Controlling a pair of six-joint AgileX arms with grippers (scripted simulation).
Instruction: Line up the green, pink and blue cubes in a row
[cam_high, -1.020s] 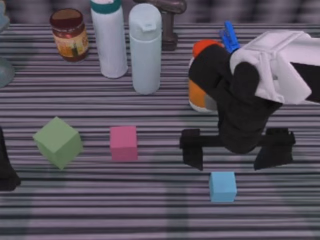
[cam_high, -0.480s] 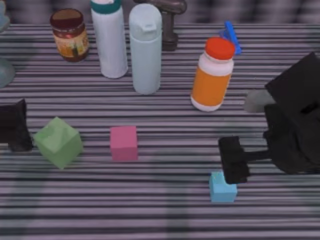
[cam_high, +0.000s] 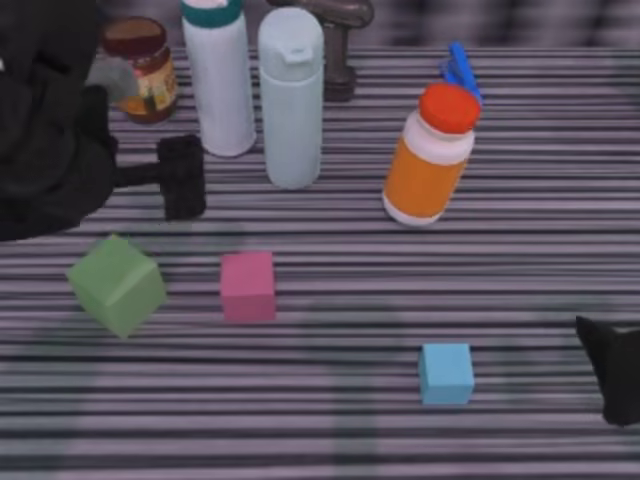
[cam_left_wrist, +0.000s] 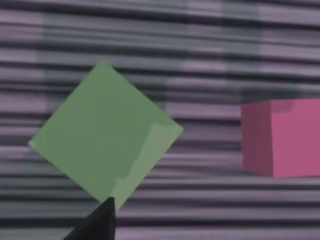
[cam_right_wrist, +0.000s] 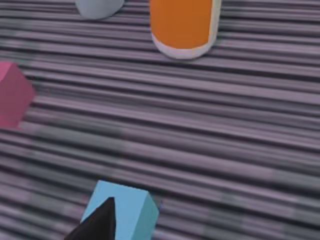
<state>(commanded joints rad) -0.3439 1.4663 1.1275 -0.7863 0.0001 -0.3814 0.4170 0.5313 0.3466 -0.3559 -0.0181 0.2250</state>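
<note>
Three cubes rest on the striped table. The green cube (cam_high: 117, 284) sits at the left, turned cornerwise, with the pink cube (cam_high: 248, 286) just to its right. The blue cube (cam_high: 446, 373) lies apart, nearer the front and further right. My left gripper (cam_high: 110, 180) hovers open behind the green cube, and only one of its fingers (cam_high: 183, 177) shows. The left wrist view holds the green cube (cam_left_wrist: 102, 130), the pink cube (cam_left_wrist: 280, 137) and one fingertip (cam_left_wrist: 100, 222). My right gripper sits at the right edge, one finger (cam_high: 612, 378) showing, open, beside the blue cube (cam_right_wrist: 127, 210).
Along the back stand a jam jar (cam_high: 140, 70), a white bottle with a teal cap (cam_high: 218, 80), a pale blue bottle (cam_high: 291, 100), a dark metal object (cam_high: 340, 40), and an orange bottle with a red cap (cam_high: 430, 155) with a blue clip (cam_high: 462, 70) behind it.
My right arm has pulled back from above the blue cube to the right edge. My left arm has swung in from the left edge to behind the green cube. The cubes have not moved.
</note>
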